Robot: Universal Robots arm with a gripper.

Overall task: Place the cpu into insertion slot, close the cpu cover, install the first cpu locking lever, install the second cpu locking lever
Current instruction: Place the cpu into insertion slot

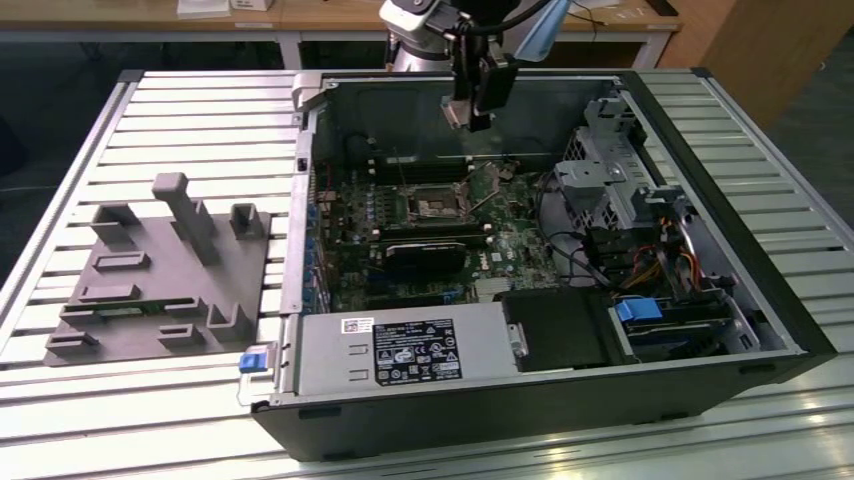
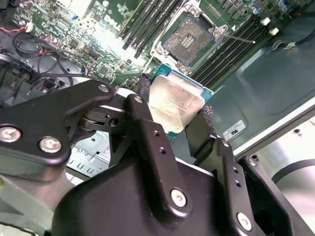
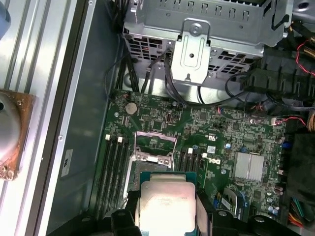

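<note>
Item: my gripper (image 2: 175, 101), fingers clamped on the cpu (image 2: 173, 104) by two opposite edges. Its dull silver face is up and a green rim shows around it.

Position: in the exterior view the gripper (image 1: 469, 120) hangs inside the open case (image 1: 747, 300), at 12 o'clock from the slot (image 1: 437, 207). The cpu (image 3: 167, 206) is in the air above the board (image 3: 216, 128), apart from the slot (image 3: 153, 147).

Slot: in the second wrist view the slot (image 2: 189, 39) lies uncovered, with a dark, faintly golden centre and silvery metal at its corners. A thin lever (image 2: 236, 38) sticks out beside it.

Other contents, exterior view:
- power supply (image 1: 400, 350) at 6 o'clock from the slot, carrying a dark label with white print too small to read
- drive cage (image 1: 601, 185) at 3 o'clock from the slot
- grey fixture (image 1: 160, 270) on the slatted table (image 1: 214, 110), at 9 o'clock from the case

Labels: a white sticker (image 2: 235, 130) on the case's inner side wall near the cpu, also seen in the first wrist view (image 3: 65, 162); its print is illegible
</note>
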